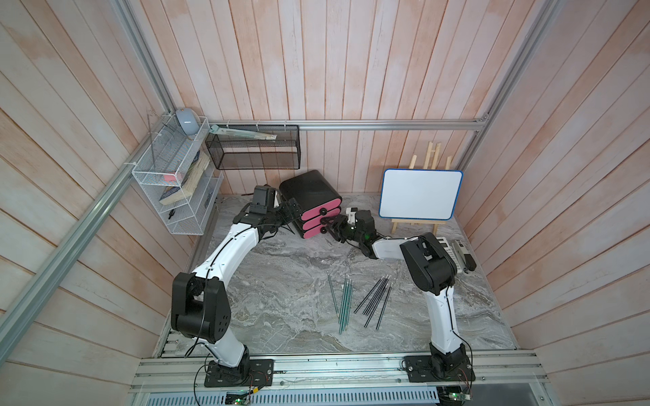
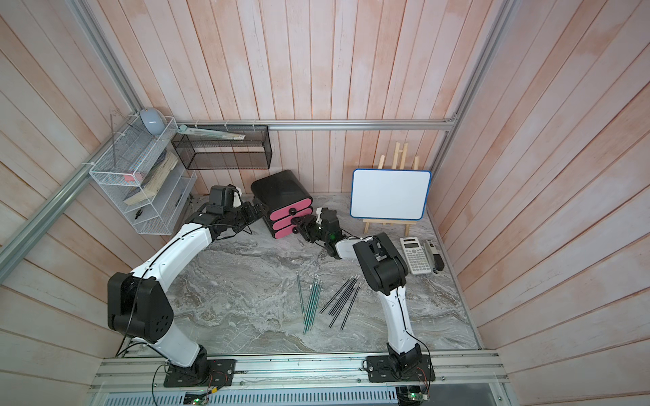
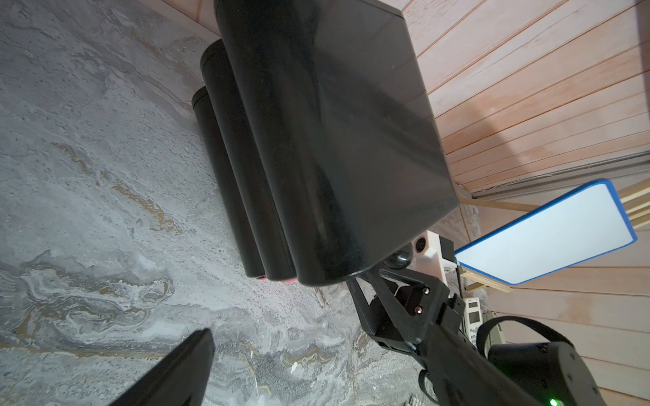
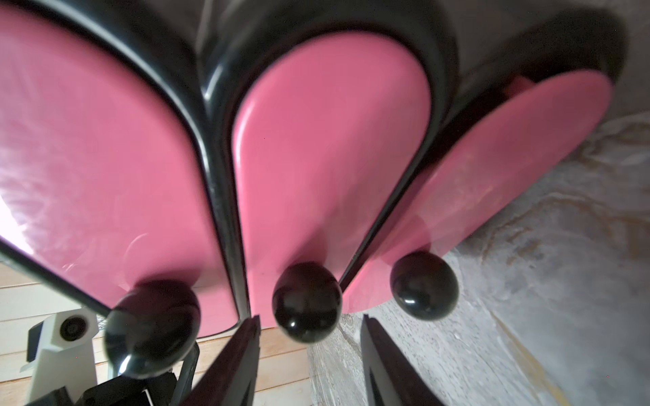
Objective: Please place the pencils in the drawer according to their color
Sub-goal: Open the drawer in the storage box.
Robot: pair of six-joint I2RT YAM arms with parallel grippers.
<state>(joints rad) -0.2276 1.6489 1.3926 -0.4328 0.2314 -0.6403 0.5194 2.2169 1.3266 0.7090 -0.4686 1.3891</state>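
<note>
- A white wire shelf rack (image 1: 169, 189) hangs on the left wall, and a black mesh basket (image 1: 253, 153) hangs on the back wall just beside it.
- The left gripper (image 1: 291, 210) sits against the left side of the cabinet. The left wrist view shows both black fingers (image 3: 183, 365), and its jaws are apart.
- The small black rounded cabinet (image 1: 309, 191) with three stacked pink drawers stands at the back of the grey marble-patterned tabletop (image 1: 274, 288). In the right wrist view the lowest pink front (image 4: 492, 168) stands slightly off the body.
- The right gripper (image 1: 326, 226) is at the drawer fronts with its jaws apart. Its fingers (image 4: 242, 351) flank the round black knob (image 4: 306, 302) of the middle drawer with a gap on each side, gripping nothing.
- The pencils lie flat on the tabletop nearer the front, well apart from the cabinet. There is a single grey-green pencil (image 1: 332, 295), then a bunch of teal-green pencils (image 1: 345, 302), then a fan of black pencils (image 1: 376, 300).
- A blue-framed whiteboard (image 1: 420, 195) rests on a wooden easel at the back right.
- A white calculator (image 2: 416, 255) lies by the right wall.
</note>
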